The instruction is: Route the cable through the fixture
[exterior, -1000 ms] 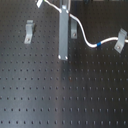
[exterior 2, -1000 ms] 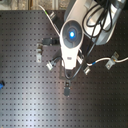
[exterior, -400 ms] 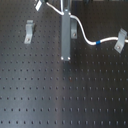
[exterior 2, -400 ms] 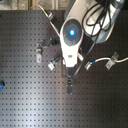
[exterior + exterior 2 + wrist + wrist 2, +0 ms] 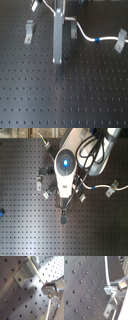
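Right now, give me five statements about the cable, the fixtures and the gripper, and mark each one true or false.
1. The cable is white and carries a short blue band. True.
2. In the first exterior view, the blue band lies between two metal fixtures, one on the first exterior view's left and one on its right. True.
3. The work surface is bare pale wood. False: it is a dark board with a grid of holes.
4. The cable lies coiled in a tight pile in the board's middle. False: it runs in a loose curve near the far edge.
5. The gripper stands close above the board in the first exterior view. True.
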Available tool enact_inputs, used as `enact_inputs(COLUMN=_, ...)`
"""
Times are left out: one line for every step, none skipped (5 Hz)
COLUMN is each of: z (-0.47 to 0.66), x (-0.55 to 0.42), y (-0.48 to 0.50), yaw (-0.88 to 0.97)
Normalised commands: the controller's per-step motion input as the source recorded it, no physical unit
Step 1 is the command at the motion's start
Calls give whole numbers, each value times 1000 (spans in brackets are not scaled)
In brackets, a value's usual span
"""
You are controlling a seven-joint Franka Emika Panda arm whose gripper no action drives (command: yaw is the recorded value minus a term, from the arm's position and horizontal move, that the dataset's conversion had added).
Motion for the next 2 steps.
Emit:
enact_inputs(z=425, x=7, y=65, yaw=0)
enact_inputs(z=241, x=2, y=-45, yaw=-89)
